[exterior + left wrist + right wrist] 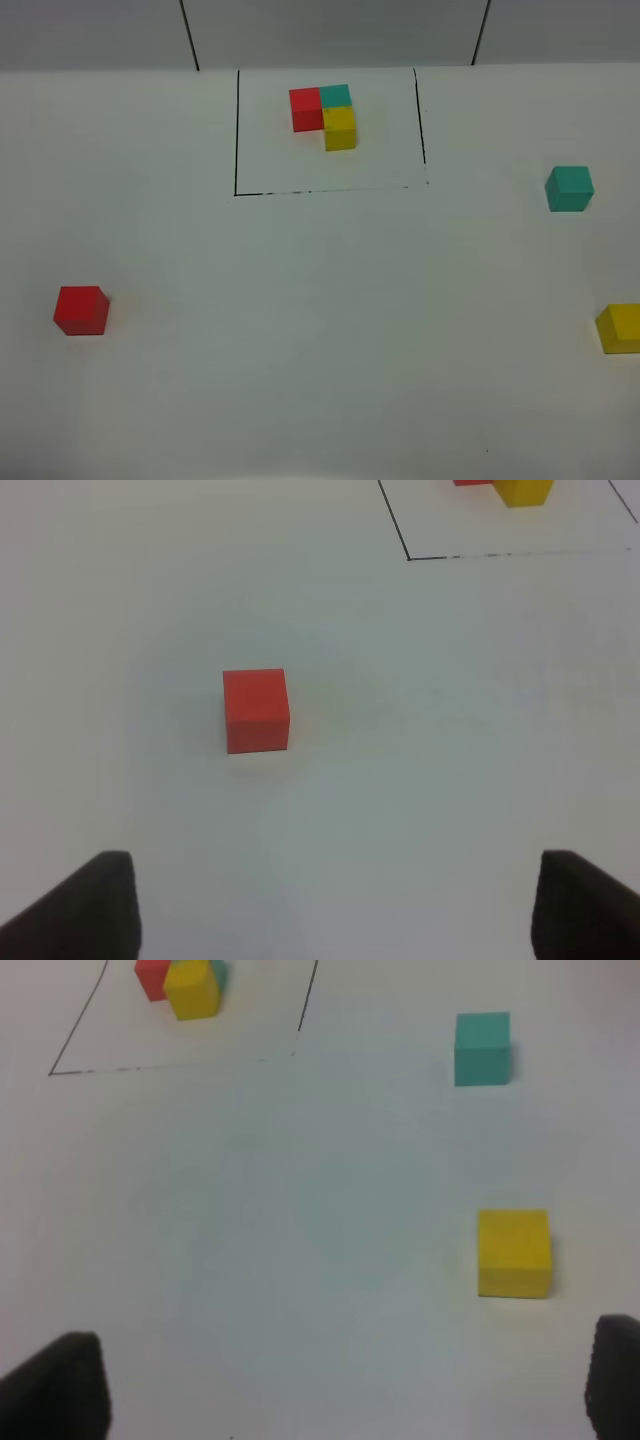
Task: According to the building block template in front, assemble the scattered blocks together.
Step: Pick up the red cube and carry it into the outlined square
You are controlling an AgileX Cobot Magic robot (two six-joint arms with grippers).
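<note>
The left claw (pixel 340 905) is open: its two dark fingertips stand wide apart with only bare white table (pixel 320 340) between them. Just ahead of it, a little toward one fingertip, the red cube (pixel 256 710) sits flat on the table, apart from both fingers. Beyond the cube, a corner of the black frame (pixel 408 556) and the yellow end of the template (pixel 522 490) show at the edge of the left wrist view.

The right claw (pixel 335 1380) is open too, with its fingertips spread wide and nothing between them. The yellow cube (pixel 514 1252) lies ahead of it, near one fingertip but not touching it. The teal cube (pixel 482 1048) lies farther on, apart from the yellow one.

In the high view the template sits inside the frame, toward its far side. It is an L made of a red block joined to a teal one on its right, with a yellow one against the near face of the teal. The red cube lies well to the left of the template and nearer the camera. The teal cube is well to the template's right, outside the frame and slightly nearer. The yellow cube is farther right and nearer again, cut by the picture's edge. All three loose cubes are well apart from one another. Neither claw shows in the high view.
</note>
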